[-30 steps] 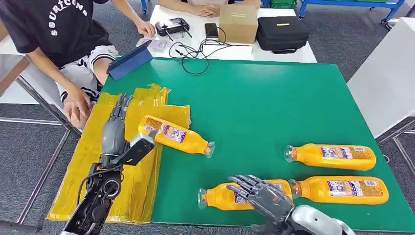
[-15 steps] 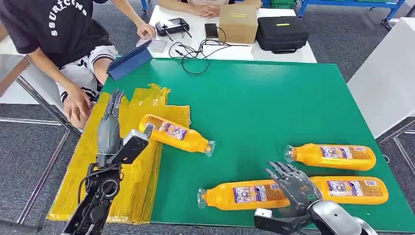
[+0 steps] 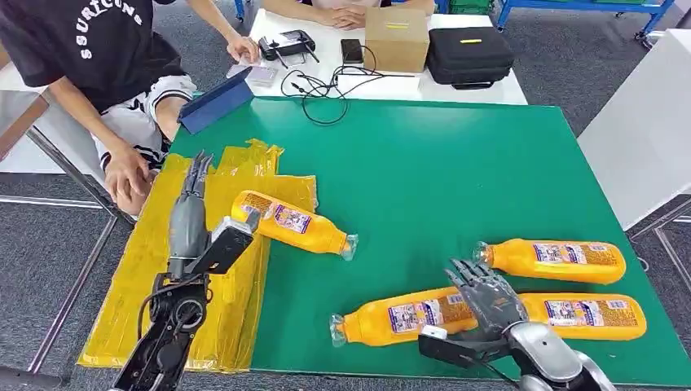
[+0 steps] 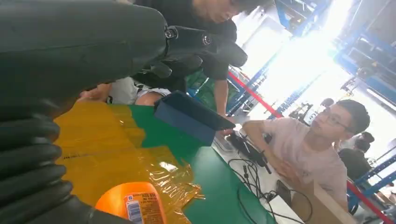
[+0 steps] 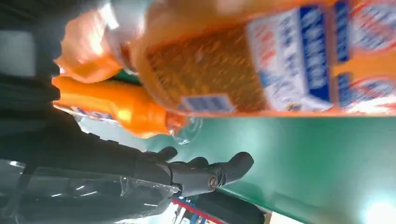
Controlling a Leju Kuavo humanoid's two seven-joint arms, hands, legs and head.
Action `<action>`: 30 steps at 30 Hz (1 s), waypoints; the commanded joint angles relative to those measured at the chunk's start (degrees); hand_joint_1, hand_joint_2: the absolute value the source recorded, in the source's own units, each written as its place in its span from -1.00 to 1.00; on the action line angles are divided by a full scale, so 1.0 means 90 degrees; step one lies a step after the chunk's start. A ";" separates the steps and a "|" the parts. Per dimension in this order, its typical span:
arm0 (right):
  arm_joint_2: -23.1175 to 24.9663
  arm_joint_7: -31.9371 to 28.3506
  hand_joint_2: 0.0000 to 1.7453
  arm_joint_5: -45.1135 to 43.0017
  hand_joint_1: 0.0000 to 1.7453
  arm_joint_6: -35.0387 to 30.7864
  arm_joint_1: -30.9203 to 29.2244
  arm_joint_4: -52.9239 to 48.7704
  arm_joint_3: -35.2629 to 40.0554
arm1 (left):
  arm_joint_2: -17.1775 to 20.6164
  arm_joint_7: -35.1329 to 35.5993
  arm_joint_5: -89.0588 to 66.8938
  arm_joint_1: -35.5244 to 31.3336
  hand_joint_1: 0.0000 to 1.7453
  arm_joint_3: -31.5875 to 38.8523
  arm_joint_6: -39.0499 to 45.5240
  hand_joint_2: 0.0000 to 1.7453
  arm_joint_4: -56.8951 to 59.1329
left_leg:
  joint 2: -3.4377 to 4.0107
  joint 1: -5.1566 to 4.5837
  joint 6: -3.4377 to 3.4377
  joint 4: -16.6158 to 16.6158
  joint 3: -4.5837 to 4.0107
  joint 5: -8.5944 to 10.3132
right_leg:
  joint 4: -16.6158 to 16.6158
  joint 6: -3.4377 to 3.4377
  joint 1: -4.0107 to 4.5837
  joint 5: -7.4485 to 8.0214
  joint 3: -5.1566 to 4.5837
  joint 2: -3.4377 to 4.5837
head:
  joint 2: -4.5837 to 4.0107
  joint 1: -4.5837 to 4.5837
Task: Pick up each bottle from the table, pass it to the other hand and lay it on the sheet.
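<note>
Four orange bottles lie on the green table (image 3: 456,163). One bottle (image 3: 289,222) rests on the yellow sheet (image 3: 163,285), its neck over the green; its label end appears as the bottle (image 4: 133,203) in the left wrist view. My left hand (image 3: 189,208) hovers flat over the sheet beside it, fingers straight, holding nothing. My right hand (image 3: 486,297) lies with spread fingers on the thick end of the near bottle (image 3: 399,318), not closed around it. In the right wrist view that bottle (image 5: 261,56) is close against the hand (image 5: 201,172). Two more bottles (image 3: 554,259) (image 3: 583,316) lie to the right.
A seated person at the left has a hand (image 3: 128,171) by the sheet's edge. A blue tablet case (image 3: 216,100) leans at the table's far left corner. Behind it, a white table carries a cardboard box (image 3: 397,37), a black case (image 3: 470,55) and cables.
My right hand has moved right along the near bottle to its thick end, then slightly forward. That end of the bottle has swung a little away from me. My left hand barely shifted.
</note>
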 commanded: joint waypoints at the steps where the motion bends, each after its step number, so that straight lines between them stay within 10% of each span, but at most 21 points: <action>1: 0.0755 -0.0160 1.00 0.0110 -1.00 0.0002 -0.0493 0.0892 0.0222 | -0.0077 0.0053 -0.0056 -0.0236 -1.00 0.0078 -0.0083 1.00 0.0389 | 0.0021 0.0011 -0.0018 -0.0017 0.0044 -0.0013 | -0.0025 -0.0008 0.0011 -0.0004 0.0044 0.0013 | 0.0000 0.0000; 26: 0.0947 -0.0403 1.00 0.0262 -1.00 0.0190 -0.0838 0.1529 0.0757 | -0.0169 0.0044 0.0037 -0.0289 -1.00 0.0002 -0.0083 1.00 0.0467 | 0.0018 0.0010 -0.0014 -0.0010 0.0035 -0.0012 | -0.0018 -0.0006 0.0011 -0.0005 0.0036 0.0009 | 0.0000 0.0002; 27: 0.0921 -0.0429 1.00 0.0235 -0.38 0.0217 -0.0860 0.1556 0.0750 | -0.0165 0.0043 0.0039 -0.0292 -1.00 0.0001 -0.0091 1.00 0.0465 | 0.0015 0.0007 -0.0011 -0.0010 0.0025 -0.0006 | -0.0013 -0.0004 0.0007 -0.0003 0.0024 0.0005 | 0.0000 0.0000; 28: 0.0889 -0.0450 1.00 0.0211 0.96 0.0240 -0.0886 0.1595 0.0755 | -0.0168 0.0043 0.0047 -0.0298 -1.00 0.0000 -0.0096 1.00 0.0457 | 0.0019 0.0009 -0.0015 -0.0012 0.0037 -0.0010 | -0.0019 -0.0006 0.0010 -0.0004 0.0037 0.0006 | 0.0000 0.0002; 30: 0.0832 -0.0505 1.00 0.0154 1.00 0.0277 -0.0915 0.1659 0.0762 | -0.0169 0.0047 0.0060 -0.0303 -1.00 -0.0007 -0.0117 1.00 0.0430 | 0.0014 0.0005 -0.0010 -0.0008 0.0020 -0.0004 | -0.0010 -0.0004 0.0005 -0.0002 0.0018 0.0003 | 0.0000 0.0000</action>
